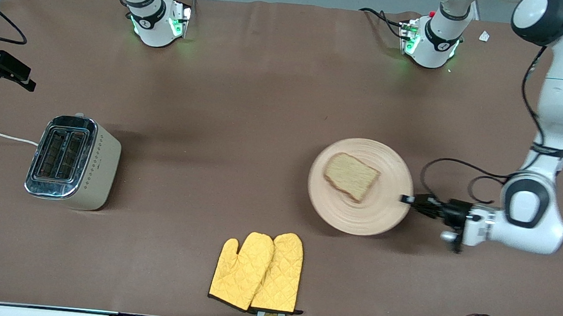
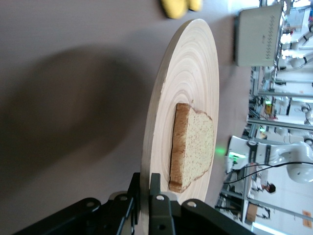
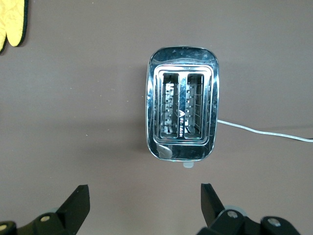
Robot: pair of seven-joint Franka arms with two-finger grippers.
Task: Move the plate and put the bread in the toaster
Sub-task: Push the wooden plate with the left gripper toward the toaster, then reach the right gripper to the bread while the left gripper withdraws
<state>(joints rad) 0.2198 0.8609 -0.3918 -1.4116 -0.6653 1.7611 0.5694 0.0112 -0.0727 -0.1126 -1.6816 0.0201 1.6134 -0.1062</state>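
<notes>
My left claw (image 1: 407,199) is pinching the plate (image 1: 360,186) rim, bread (image 1: 351,176) on it; right claw (image 3: 144,208) hangs spread over the toaster (image 1: 75,161).

Bread (image 1: 351,176) on plate (image 1: 358,213), toaster (image 1: 73,161) toward right arm's end.

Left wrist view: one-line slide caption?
Left hand shut on the rim of the plate, bread lying on it.

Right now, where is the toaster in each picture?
Front view: the toaster stands at the right arm's end of the table.
Left wrist view: its beige side shows past the plate.
Right wrist view: its slots face up.
Shared landmark: the yellow mitts.
</notes>
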